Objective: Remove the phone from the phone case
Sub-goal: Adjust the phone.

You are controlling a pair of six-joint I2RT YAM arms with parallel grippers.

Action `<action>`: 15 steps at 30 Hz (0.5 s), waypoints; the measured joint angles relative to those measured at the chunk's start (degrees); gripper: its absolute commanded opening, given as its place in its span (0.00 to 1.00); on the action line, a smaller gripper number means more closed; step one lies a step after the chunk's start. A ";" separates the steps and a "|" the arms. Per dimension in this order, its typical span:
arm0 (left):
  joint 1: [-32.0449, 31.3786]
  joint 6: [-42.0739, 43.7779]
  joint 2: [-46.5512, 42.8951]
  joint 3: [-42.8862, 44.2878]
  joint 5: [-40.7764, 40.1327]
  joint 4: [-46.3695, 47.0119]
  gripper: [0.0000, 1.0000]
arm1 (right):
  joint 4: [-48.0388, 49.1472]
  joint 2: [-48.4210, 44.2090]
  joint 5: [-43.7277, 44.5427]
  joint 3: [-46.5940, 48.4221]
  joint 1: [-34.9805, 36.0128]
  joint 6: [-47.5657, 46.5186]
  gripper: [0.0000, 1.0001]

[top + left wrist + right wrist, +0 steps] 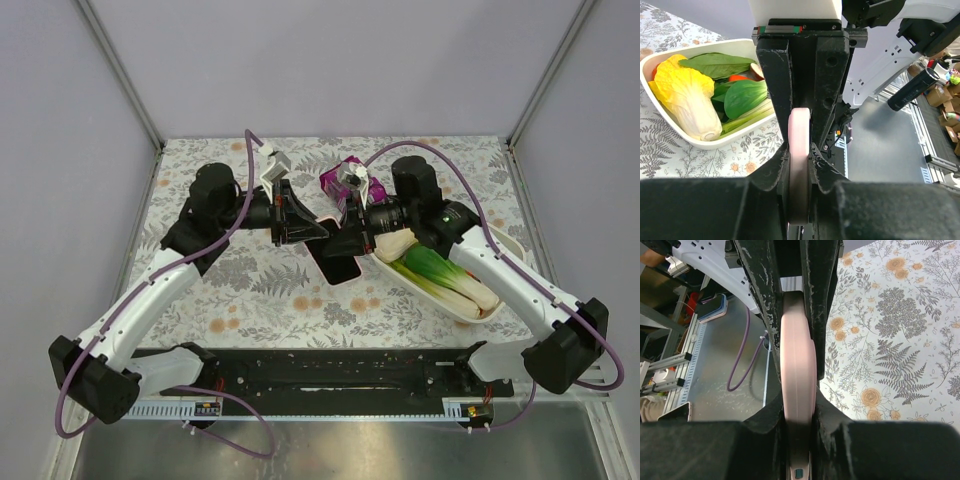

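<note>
From above, the two arms meet over the middle of the tabletop [250, 300], where the left gripper [312, 232] and right gripper [358, 238] both close on a dark phone [335, 265] held tilted between them, its lower end toward the near edge. A white tray [440, 308] of vegetables lies by the right edge, and a purple carton [340, 178] sits toward the far edge. In the left wrist view, the fingers [772, 100] stand narrow, clamped on the thin pink edge of the phone case [799, 165], with the tray and a yellow cabbage [687, 100] beyond. In the right wrist view, that gripper's jaws likewise pinch the pink rim above the floral tabletop.
</note>
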 measured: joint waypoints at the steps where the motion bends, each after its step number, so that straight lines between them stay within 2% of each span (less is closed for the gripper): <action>1: 0.04 -0.31 0.00 0.00 0.13 0.13 0.00 | 0.13 -0.02 -0.07 0.00 0.00 -0.02 0.11; 2: 0.09 -0.48 0.02 0.00 0.28 0.17 0.00 | 0.15 -0.02 -0.07 0.00 0.00 -0.02 0.23; 4: 0.22 -0.72 0.02 0.00 0.52 0.17 0.00 | 0.15 -0.02 -0.02 0.00 0.00 0.02 0.37; 5: 0.22 -0.63 0.00 0.02 0.59 0.15 0.00 | 0.11 -0.02 0.17 -0.02 0.00 0.24 0.49; 7: 0.48 0.28 -0.02 0.02 0.50 -0.57 0.00 | 0.09 -0.02 1.42 -0.07 0.00 0.61 0.64; 11: 1.68 1.79 -0.04 0.39 0.74 -4.13 0.00 | 0.20 -0.02 3.23 -0.24 -0.02 -0.02 0.78; 15: 3.26 3.48 -0.24 2.19 0.83 -7.17 0.00 | -0.98 -0.02 4.79 -0.48 -0.02 -1.38 0.80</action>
